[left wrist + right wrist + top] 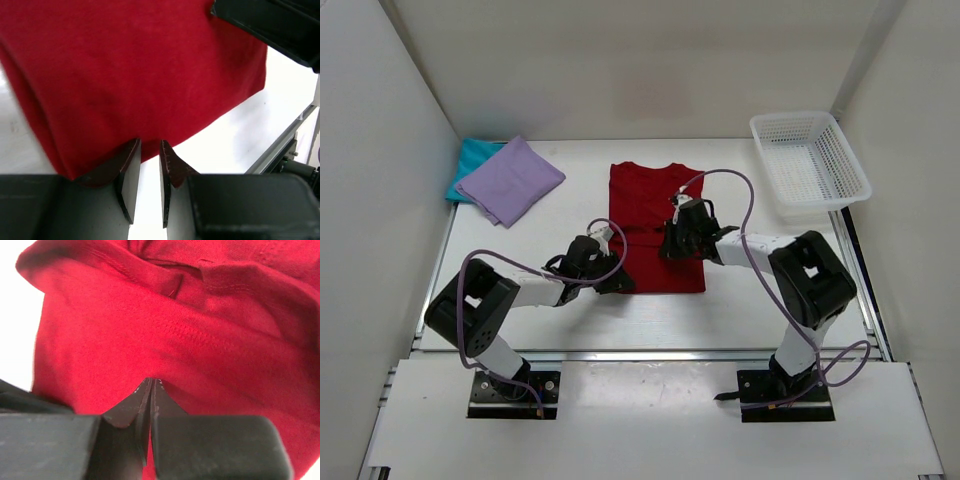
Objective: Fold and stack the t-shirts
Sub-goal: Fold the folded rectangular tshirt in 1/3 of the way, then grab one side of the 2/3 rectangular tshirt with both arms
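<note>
Nearest, lower centre, the left fingers (125,162) stand narrowly apart, tips touching the near hem of the dark red t-shirt (655,215) on the counter (750,300). Beside them, the right fingers (127,410) pinch its bunched cloth, closed. Upper left, the lavender t-shirt (510,180) overlies the teal t-shirt (470,160).

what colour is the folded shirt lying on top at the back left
Light lavender purple shirt, over a teal shirt; clearest in the top external view.

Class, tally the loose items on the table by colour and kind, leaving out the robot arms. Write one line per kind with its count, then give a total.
teal t-shirt: 1
lavender t-shirt: 1
dark red t-shirt: 1
white mesh basket: 1
Total: 4
</note>
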`<state>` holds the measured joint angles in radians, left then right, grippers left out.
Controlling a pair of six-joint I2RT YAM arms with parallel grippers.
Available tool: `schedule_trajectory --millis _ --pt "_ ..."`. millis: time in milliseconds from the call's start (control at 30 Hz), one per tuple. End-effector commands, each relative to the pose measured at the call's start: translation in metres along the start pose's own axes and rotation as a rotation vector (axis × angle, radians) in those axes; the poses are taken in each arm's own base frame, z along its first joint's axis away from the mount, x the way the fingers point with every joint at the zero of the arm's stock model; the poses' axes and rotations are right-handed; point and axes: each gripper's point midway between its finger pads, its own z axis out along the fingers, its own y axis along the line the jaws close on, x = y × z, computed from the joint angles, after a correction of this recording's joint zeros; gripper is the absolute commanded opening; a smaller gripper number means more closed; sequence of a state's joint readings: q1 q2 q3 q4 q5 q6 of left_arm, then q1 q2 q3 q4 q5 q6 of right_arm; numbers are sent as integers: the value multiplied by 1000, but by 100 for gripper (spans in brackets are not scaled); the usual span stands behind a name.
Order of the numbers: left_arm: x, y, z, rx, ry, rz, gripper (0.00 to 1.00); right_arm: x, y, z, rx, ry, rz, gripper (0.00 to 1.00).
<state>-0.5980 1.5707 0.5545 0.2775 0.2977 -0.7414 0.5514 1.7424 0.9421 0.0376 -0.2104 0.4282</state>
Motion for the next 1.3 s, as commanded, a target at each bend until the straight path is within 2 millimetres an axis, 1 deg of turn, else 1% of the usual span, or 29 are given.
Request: schedule_trajectory --millis 0,67,100,133,233,300,333,367,433,467,500,533,567,600,667,700,733,800,833,867,900,933,967,1000,1033,1067,1133,1167,1267 --pt "-3 2 -3 29 -24 -12 33 -13 10 14 -3 -40 -66 0" --pt "1 8 -3 18 -22 -11 33 -11 0 20 16 -33 -47 0" --pt "4 11 -4 9 -20 -6 33 -14 1 23 22 -43 -55 0" --pt "8 11 -6 7 -15 -4 33 -18 -5 25 40 -53 -42 0" --pt "14 16 -7 2 -4 -7 33 -44 -22 33 104 -124 -39 0" --pt "15 19 -8 0 -2 -14 33 -78 -29 38 123 -190 -25 0" --pt "16 19 -8 -3 0 -11 33 -101 -34 40 126 -227 -11 0" --pt "17 16 -10 5 6 -10 33 -106 -47 46 150 -228 3 0" --pt "16 14 -13 7 4 -4 33 -146 -49 45 157 -285 17 0" --pt "11 14 -15 2 -10 -5 33 -148 -59 44 175 -275 30 0" --pt "10 10 -17 12 -14 0 33 -167 -55 33 154 -309 36 0" --pt "6 8 -19 20 -21 -1 33 -168 -56 29 153 -315 30 0" --pt "2 2 -23 34 -36 5 33 -174 -49 12 142 -350 15 0" --pt "-4 -2 -26 40 -48 10 34 -185 -35 -8 115 -398 0 0" --pt "-10 -4 -32 39 -64 24 35 -157 -26 -21 103 -344 -41 0" --pt "-14 -2 -35 30 -73 23 35 -160 -17 -39 110 -358 -53 0" --pt "-12 2 -38 25 -72 32 36 -136 -16 -39 112 -315 -66 0" --pt "-21 11 -42 -16 -98 34 37 -86 -10 -54 53 -264 -64 0" --pt "-19 19 -43 -43 -93 37 37 -76 -3 -65 31 -271 -48 0" --pt "-17 25 -45 -62 -89 41 38 -43 -5 -62 24 -223 -27 0" --pt "-15 32 -47 -83 -89 37 39 -17 -12 -69 30 -200 -19 0" --pt "-14 35 -49 -88 -92 37 41 -14 -8 -79 13 -221 -11 1" --pt "-9 40 -50 -102 -83 46 43 11 -19 -79 30 -179 16 4" --pt "-10 44 -53 -124 -100 76 45 28 -26 -86 43 -168 40 7" --pt "-13 47 -54 -156 -114 87 50 28 -25 -95 35 -186 51 15" --pt "-13 50 -56 -173 -124 99 51 47 -38 -97 58 -160 82 24" --pt "-13 50 -56 -182 -130 104 55 55 -42 -108 54 -182 105 36" --pt "-12 53 -55 -180 -128 92 56 65 -50 -109 68 -172 141 41" --pt "-6 59 -49 -195 -95 80 55 79 -58 -109 38 -147 187 44"
